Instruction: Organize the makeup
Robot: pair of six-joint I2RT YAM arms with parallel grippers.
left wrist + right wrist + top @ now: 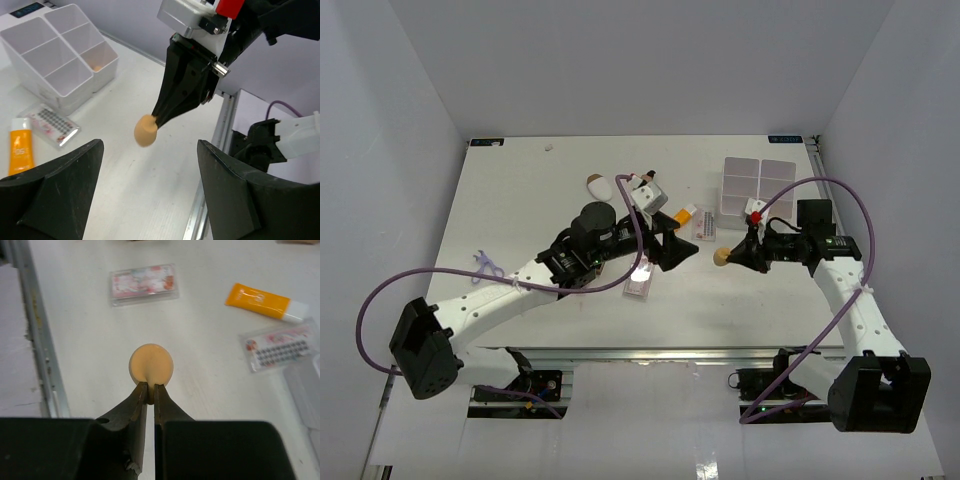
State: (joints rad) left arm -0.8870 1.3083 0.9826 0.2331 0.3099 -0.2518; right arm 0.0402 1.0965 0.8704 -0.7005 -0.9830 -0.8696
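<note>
My right gripper (729,256) (150,388) is shut on the narrow end of a tan egg-shaped sponge (721,257) (151,364), pinching it well above the table. My left gripper (687,250) (150,200) stands open and empty a little left of it, facing the sponge (146,131). An orange white-capped tube (682,213) (262,302) and a clear-pink palette (706,226) (282,347) lie behind the grippers. A second palette (638,286) (144,282) lies under the left arm. A white-and-brown oval piece (599,186) rests at the back left.
The white six-compartment box (758,187) (55,55) stands at the back right; something tan (97,67) shows in one compartment. A purple item (485,265) lies at the left. The table's metal front rail (40,340) runs close to the right gripper.
</note>
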